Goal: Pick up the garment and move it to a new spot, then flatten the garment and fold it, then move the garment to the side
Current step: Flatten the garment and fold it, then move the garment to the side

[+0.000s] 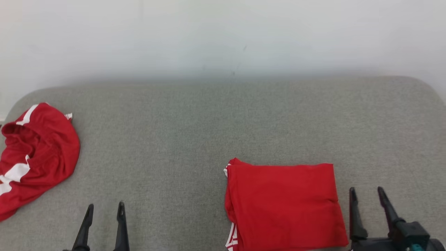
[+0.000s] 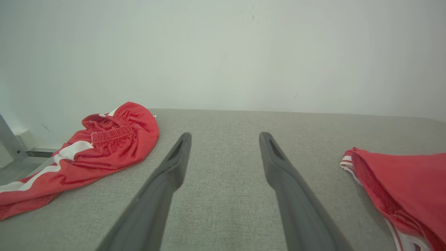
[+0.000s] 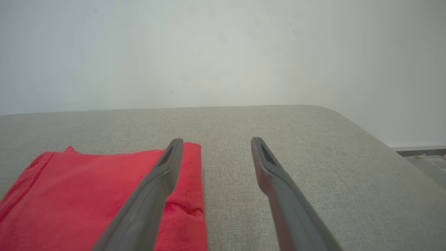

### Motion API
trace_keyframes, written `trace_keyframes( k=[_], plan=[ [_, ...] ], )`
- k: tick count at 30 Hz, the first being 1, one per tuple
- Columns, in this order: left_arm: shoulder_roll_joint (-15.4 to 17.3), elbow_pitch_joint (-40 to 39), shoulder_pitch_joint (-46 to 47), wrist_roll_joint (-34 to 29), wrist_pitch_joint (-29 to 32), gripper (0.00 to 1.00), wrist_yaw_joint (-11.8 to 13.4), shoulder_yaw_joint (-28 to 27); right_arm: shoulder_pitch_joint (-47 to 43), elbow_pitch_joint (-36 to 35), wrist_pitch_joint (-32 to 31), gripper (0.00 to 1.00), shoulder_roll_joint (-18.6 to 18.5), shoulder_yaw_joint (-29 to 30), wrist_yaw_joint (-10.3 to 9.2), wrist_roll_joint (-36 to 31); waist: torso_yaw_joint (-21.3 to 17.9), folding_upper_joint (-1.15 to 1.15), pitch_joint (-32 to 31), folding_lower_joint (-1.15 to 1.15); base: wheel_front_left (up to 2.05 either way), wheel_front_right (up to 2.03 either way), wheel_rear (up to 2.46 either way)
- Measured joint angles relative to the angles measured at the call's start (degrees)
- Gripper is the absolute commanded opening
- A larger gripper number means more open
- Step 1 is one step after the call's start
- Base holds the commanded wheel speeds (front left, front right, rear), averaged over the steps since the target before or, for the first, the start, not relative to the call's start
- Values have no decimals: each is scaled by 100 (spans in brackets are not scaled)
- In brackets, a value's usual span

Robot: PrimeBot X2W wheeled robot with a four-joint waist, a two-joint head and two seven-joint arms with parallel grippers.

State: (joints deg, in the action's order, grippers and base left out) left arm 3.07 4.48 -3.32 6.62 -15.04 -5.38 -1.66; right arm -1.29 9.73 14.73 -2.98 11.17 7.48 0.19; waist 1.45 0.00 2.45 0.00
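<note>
The left end effector (image 1: 106, 205) and right end effector (image 1: 366, 190) were held wide, empty. Just beside the right one, the folded red cloth garment (image 1: 284, 205) was laid on the grey fabric surface (image 1: 174, 139). Folding was judged done; moving it aside would require an edge grip.

The right end effector (image 3: 216, 140) (fingers spread, empty) hangs at one edge of the folded red garment (image 3: 87, 195).
</note>
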Motion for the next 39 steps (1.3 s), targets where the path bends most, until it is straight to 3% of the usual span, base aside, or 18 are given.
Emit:
trace_keyframes(
  k=[11,39],
  plan=[
    [-11,414,-151,202,0,100,133,-122,-53,10,27,100,4,-307,0,-80,-254,0,-318,0,0,0,0],
    [-12,699,-163,303,0,100,86,-75,17,276,40,100,4,-308,0,-21,-191,0,-251,0,0,0,0]
  ],
)
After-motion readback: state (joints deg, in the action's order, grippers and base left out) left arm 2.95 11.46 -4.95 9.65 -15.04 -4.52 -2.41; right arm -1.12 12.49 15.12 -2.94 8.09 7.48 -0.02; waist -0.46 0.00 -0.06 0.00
